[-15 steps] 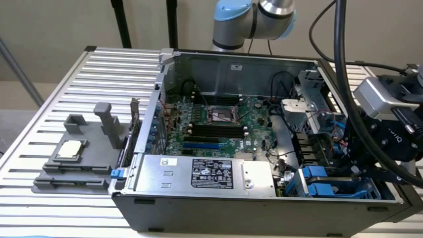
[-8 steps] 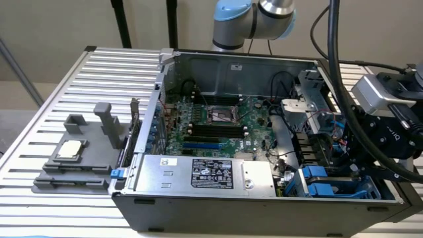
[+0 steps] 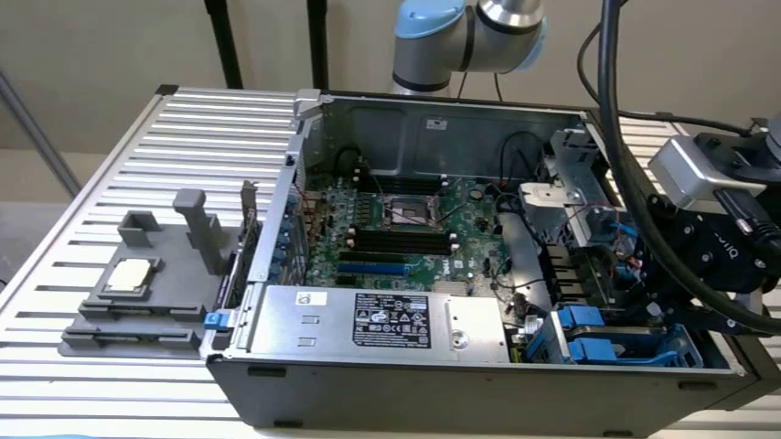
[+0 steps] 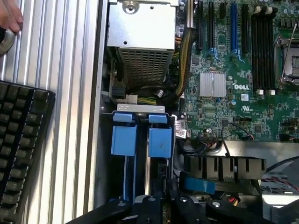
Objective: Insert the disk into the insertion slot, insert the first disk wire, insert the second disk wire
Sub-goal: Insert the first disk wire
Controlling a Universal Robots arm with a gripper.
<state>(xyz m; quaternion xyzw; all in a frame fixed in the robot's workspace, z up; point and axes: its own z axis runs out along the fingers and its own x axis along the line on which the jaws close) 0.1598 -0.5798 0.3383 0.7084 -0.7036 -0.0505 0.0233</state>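
The insertion slot point(image 4: 106, 154) is the grey metal bay at the case's front corner, on the exterior view's right point(image 3: 701, 352). Two blue carrier handles point(image 4: 124, 140) point(image 4: 160, 142) sit side by side in it, with blue rails running back toward my gripper. The disk point(image 4: 146, 175) shows as a thin grey edge between the rails; its labelled face is hidden. My black gripper point(image 4: 163, 204) point(image 3: 647, 315) hangs low over the bay's inner end, shut. I cannot tell if anything is pinched. A blue connector point(image 4: 196, 184) and thin wires point(image 3: 616, 251) lie right beside it.
The silver power-supply box point(image 3: 366, 320) point(image 4: 140, 28) stands next to the bay, with a cable bundle point(image 4: 183, 51) leaving it. The green motherboard point(image 3: 409, 229) fills the case. A grey fixture with upright posts point(image 3: 153, 274) sits at the exterior view's left. A keyboard point(image 4: 21, 149) and a hand point(image 4: 9, 16) lie outside the case.
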